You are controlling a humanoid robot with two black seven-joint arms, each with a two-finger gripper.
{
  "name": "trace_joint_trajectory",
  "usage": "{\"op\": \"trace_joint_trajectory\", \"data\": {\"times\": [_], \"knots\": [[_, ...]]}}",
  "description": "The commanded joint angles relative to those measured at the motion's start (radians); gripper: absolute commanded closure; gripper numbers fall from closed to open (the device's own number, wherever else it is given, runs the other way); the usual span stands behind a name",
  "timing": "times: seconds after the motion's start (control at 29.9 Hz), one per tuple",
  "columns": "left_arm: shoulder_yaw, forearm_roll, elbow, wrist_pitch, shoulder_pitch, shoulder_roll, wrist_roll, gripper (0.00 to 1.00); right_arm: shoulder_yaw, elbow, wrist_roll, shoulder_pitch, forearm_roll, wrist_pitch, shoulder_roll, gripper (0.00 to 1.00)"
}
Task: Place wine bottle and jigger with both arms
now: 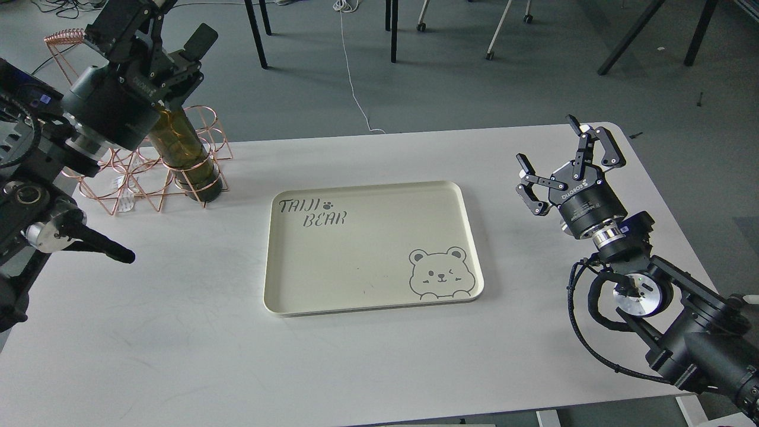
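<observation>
The wine bottle [185,155] stands upright in the front right ring of a copper wire rack [121,178] at the table's far left. Only its dark olive lower body shows. My left gripper [163,29] and its wrist cover the bottle's neck and shoulder. Its fingers [201,39] are spread, and I see nothing held between them. My right gripper [547,141] is open and empty above the table's right side, to the right of the tray. The clear jigger is visible in the front of the rack, left of the bottle.
A cream tray [367,267] printed "TAIJI BEAR" with a bear face lies empty mid-table. The white table [178,356] has its right edge close to my right arm. Chair and table legs stand on the grey floor beyond the far edge.
</observation>
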Motion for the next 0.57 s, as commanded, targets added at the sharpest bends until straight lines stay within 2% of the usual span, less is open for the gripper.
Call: {"op": "trace_joint_trajectory", "data": {"times": [0.0, 0.13, 0.2, 0.33, 0.53], "knots": [[-0.105, -0.072, -0.003, -0.052, 0.139, -0.130, 0.098, 0.01, -0.001, -0.013, 0.000, -0.016, 0.005, 0.000, 0.001, 0.01], [-0.154, -0.134, 0.004, -0.123, 0.281, -0.202, 0.127, 0.01, 0.000, -0.008, 0.000, -0.024, 0.005, 0.000, 0.001, 0.01], [-0.169, -0.136, 0.027, -0.126, 0.323, -0.236, 0.132, 0.01, 0.000, -0.008, 0.000, -0.024, 0.005, 0.000, 0.001, 0.01], [-0.172, -0.137, 0.084, -0.128, 0.367, -0.265, 0.130, 0.01, -0.010, -0.011, 0.000, -0.027, 0.005, 0.000, 0.001, 0.01], [-0.177, -0.137, 0.093, -0.123, 0.389, -0.301, 0.130, 0.01, -0.015, -0.010, 0.000, -0.032, 0.005, 0.000, 0.001, 0.01]]}}
